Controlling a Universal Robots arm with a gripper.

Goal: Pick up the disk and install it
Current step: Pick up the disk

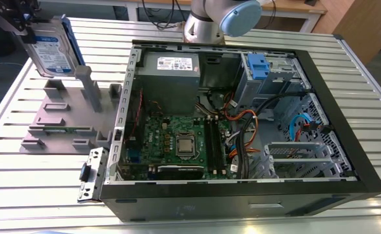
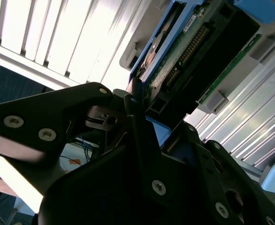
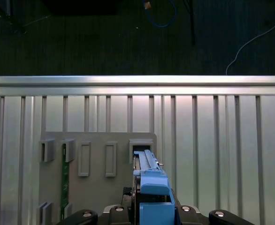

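Slatted metal table [image 1: 41, 190] carries an open computer case [image 1: 242, 195] lying on its side, taking up the middle and the exterior view's right. A grey slotted fixture [image 1: 57, 114] sits just beside the case on the exterior view's left. The disk [image 1: 47, 51] is not in the case: it hangs over the fixture at the far left of the exterior view, standing on edge with its label face toward the camera and its blue bracket along the edge nearer the case. Its long axis runs roughly up-down with a slight tilt, straight out from the claw, and its lower end looks clear of the fixture slot below it, beside the fixture's tall post. The gripper [image 2: 151, 122] is clamped narrow on the disk's upper end, and the second wrist view has the black fingers [image 2: 100, 119] pinching the bracket with the drive's green board side showing. In the first wrist view the blue bracket lines up over one slot of the fixture. Key relation: the drive cage with the blue latch piece [image 1: 258, 66] lies inside the case toward the exterior view's right, well apart from the held disk. A green memory stick [image 3: 64, 180] sits in another fixture slot, apart from the disk.
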